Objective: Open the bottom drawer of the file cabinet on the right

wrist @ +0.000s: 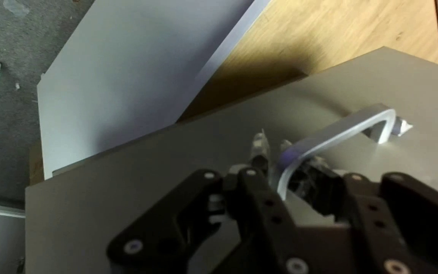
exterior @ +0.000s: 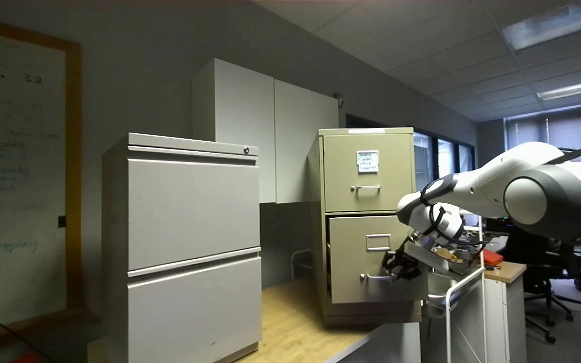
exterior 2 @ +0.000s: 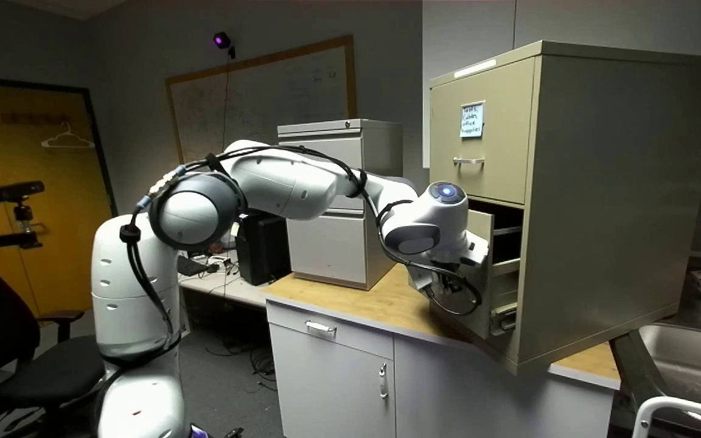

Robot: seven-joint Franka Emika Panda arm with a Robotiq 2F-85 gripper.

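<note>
The tan file cabinet (exterior: 341, 174) (exterior 2: 606, 207) stands on the counter, a white paper sheet on its shut upper drawer. Its bottom drawer (exterior: 346, 257) (exterior 2: 479, 224) is partly pulled out, with a dark gap along its side in both exterior views. The drawer's plain front (wrist: 146, 198) fills much of the wrist view. Its metal handle (exterior: 377, 278) (wrist: 340, 133) sticks out from that front. My gripper (exterior: 400, 267) (wrist: 281, 161) is at one end of the handle, a finger on each side, apparently shut on it. In an exterior view, the wrist largely hides the fingers (exterior 2: 448, 283).
A pale grey cabinet (exterior: 194, 217) (exterior 2: 326, 249) stands beside it on the wooden counter (exterior: 290, 317) (exterior 2: 393, 298). White wall cupboards (exterior: 245, 116) hang behind. A sink (exterior 2: 697, 365) lies beyond the file cabinet. A white metal rail (exterior: 447, 312) (exterior 2: 685, 404) stands close by.
</note>
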